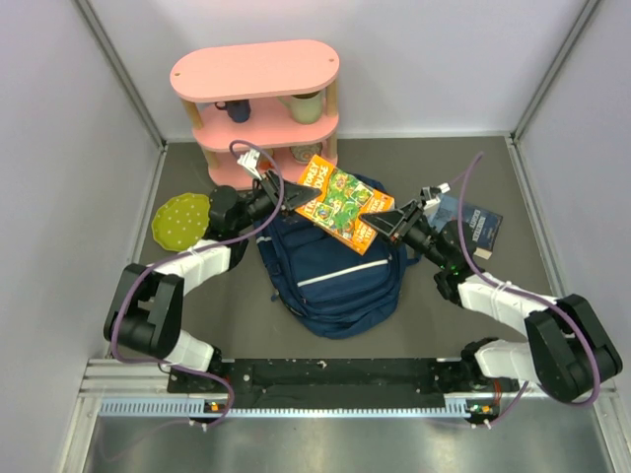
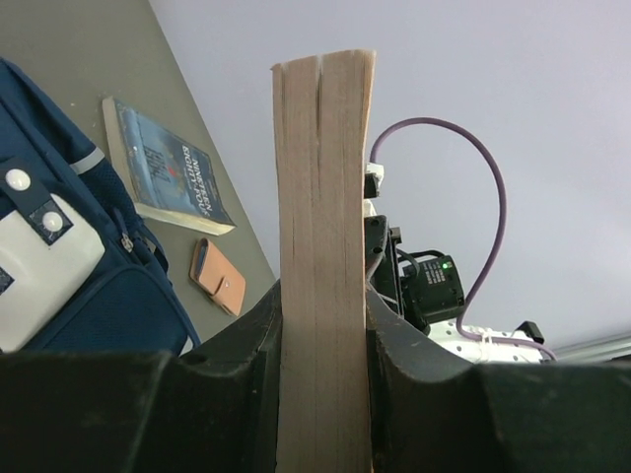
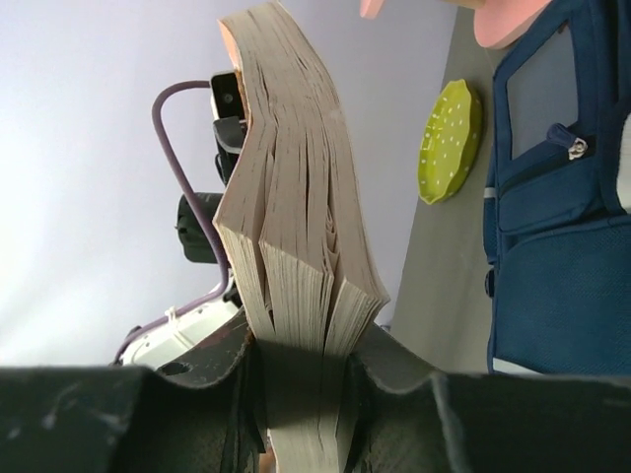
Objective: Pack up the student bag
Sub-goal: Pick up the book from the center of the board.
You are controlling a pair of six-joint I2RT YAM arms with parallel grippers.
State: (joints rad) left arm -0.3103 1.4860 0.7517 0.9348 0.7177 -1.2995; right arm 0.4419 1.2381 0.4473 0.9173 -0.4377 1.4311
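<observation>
the student bag (image 1: 335, 281), a navy backpack with a white stripe, lies flat at the middle of the tabletop (image 1: 237, 305), its top end pointing away from the arm bases. a picture book (image 1: 340, 205) with an orange and green cover hangs tilted over that top end, clear of the fabric as far as the overhead view shows. the left fingers (image 2: 251, 340) are clamped on the book's far-left edge, one on each side of the page block. the right fingers (image 3: 222, 370) are pressed against both faces of its near-right edge, where the pages fan apart above the grip.

step in hand, as judged: carrying a book to the bag's mouth with both arms. the book hides the mouth, so whether it is unzipped cannot be told. the next move likely calls for tipping one edge down into the opening and freeing one side so the book can slide in.

the left arm (image 1: 197, 258) reaches forward and inward from the left, and the right arm (image 1: 493, 296) mirrors it from the right.

right of the bag lie a blue book (image 1: 480, 225) and a small tan case (image 2: 219, 276). a green plate (image 1: 181, 219) sits to its left, and a pink shelf (image 1: 258, 99) holding mugs stands behind.
</observation>
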